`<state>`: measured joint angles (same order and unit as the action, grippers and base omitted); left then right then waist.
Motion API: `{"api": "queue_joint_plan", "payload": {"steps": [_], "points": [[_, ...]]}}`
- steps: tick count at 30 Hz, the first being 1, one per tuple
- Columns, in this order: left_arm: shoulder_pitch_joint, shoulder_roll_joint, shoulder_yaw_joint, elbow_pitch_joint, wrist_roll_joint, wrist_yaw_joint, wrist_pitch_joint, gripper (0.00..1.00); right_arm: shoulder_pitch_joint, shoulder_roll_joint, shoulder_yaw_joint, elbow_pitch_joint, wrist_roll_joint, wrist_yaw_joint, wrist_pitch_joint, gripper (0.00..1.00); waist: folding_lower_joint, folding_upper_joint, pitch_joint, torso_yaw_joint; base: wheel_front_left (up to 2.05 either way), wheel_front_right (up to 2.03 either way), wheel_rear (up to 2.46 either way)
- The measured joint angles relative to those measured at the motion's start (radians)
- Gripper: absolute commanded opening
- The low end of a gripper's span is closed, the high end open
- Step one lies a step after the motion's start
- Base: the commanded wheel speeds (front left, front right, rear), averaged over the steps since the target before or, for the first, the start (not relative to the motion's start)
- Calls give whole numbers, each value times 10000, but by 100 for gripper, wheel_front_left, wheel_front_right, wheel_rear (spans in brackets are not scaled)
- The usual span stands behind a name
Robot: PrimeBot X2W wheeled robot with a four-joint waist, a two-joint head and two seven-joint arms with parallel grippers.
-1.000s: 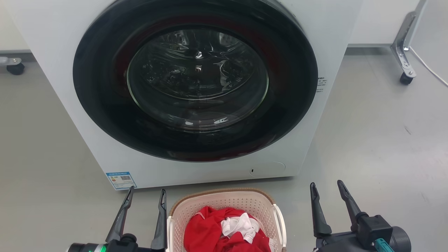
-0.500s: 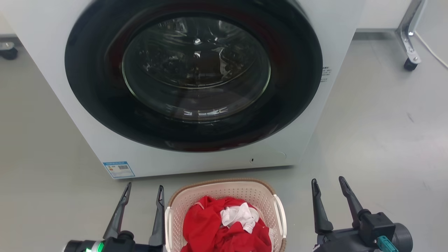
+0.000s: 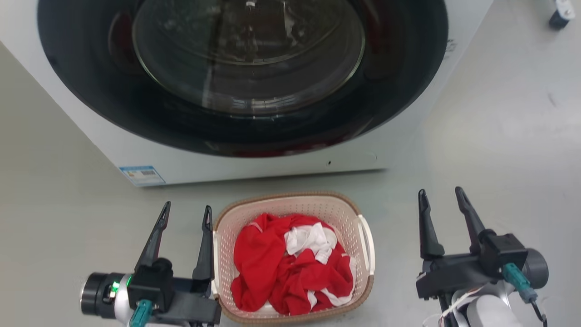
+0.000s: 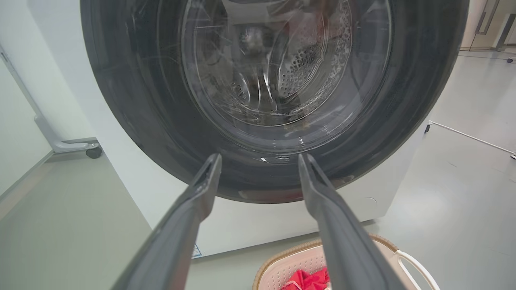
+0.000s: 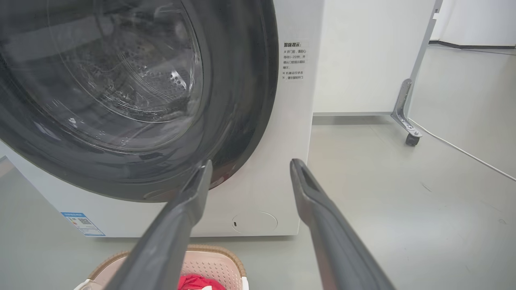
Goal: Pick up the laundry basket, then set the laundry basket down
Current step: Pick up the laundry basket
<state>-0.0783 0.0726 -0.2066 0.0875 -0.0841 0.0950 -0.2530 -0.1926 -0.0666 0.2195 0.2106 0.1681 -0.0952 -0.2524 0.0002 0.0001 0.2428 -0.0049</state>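
From the head view, the laundry basket (image 3: 281, 205) stood on the gray floor (image 3: 490, 150) just in front of the white washing machine (image 3: 254, 165), below its round dark door (image 3: 247, 54). It was an oval, cream-pink basket with perforated walls, a brown woven-look rim and a white handle (image 3: 365, 243) on each side. Crumpled red clothing (image 3: 272, 263) filled it, with a white piece (image 3: 311, 238) on top.

The left gripper (image 3: 187, 208) hung just beside the basket's left side, its fingers spread and holding nothing. Whether its inner finger touched the rim could not be told. The right gripper (image 3: 440, 193) was likewise open and empty, and stood well apart from the basket's right handle.

The left wrist view looked along its fingers into the door glass, showing the perforated metal drum (image 4: 298, 68) that the head view blurred, with a slice of the basket's far rim at the bottom. The right wrist view showed printed text (image 5: 294, 60) on the machine's front, a wheeled metal leg (image 5: 407, 121) and a white cable (image 5: 463, 153) on the floor.
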Motion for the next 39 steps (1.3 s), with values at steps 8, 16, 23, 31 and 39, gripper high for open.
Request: {"api": "queue_joint_plan", "payload": {"steps": [8, 16, 23, 31, 39], "points": [[-1011, -105, 4, 1151, -399, -174, 0, 100, -953, -48, -178, 627, 0, 105, -4, 100, 0, 0, 1144, 82, 0, 0, 0], [-2089, -192, 4, 2673, -859, -337, -2, 100, -1967, -54, -360, 1563, 2, 159, -13, 100, 0, 1, 2472, 247, 0, 0, 0], [-2985, -280, -48, 3555, -1129, -428, 0, 100, -2732, -59, -437, 2205, 2, 159, -12, 100, -1, 1, 3509, 435, 0, 0, 0], [-3938, -353, -288, 4539, -1484, -525, -2, 100, -3459, -61, -512, 2924, 31, 159, -13, 100, 0, 1, 4675, 626, 0, 0, 0], [-4324, -368, -723, 5595, -2013, -663, -2, 100, -3528, -61, -451, 3618, 35, 178, -13, 100, 0, 0, 5426, 806, 0, 0, 0]]}}
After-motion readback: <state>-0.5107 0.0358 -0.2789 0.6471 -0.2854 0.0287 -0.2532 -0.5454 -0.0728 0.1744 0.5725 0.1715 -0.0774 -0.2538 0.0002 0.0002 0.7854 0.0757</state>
